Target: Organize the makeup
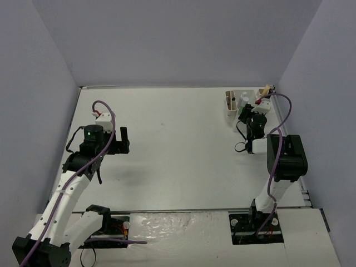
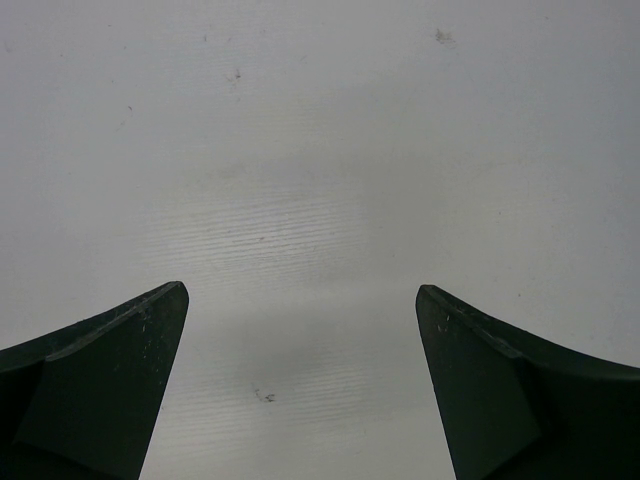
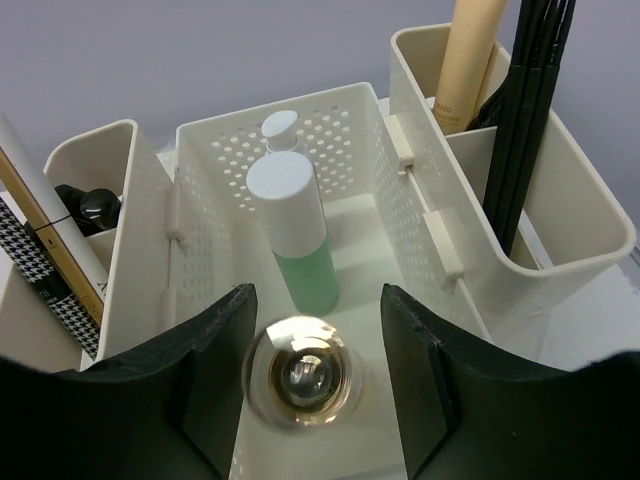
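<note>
My right gripper (image 3: 317, 292) is open over the middle compartment of the white box (image 3: 215, 150). A round clear amber bottle (image 3: 305, 375), seen from above and blurred, sits between its fingers, close to the left one and apart from the right one. A green bottle (image 3: 305, 265) with a white cap stands just beyond it. A tan stick (image 3: 470, 60) and black pencils (image 3: 530, 100) stand in the right compartment. A black-capped item (image 3: 90, 208) and a houndstooth tube (image 3: 40, 270) are in the left one. My left gripper (image 2: 300, 295) is open over bare table.
The white box (image 1: 231, 103) stands at the table's far right corner, with my right gripper (image 1: 246, 115) at it. My left gripper (image 1: 123, 140) is at the left middle of the white table. Purple walls close in the left, back and right sides.
</note>
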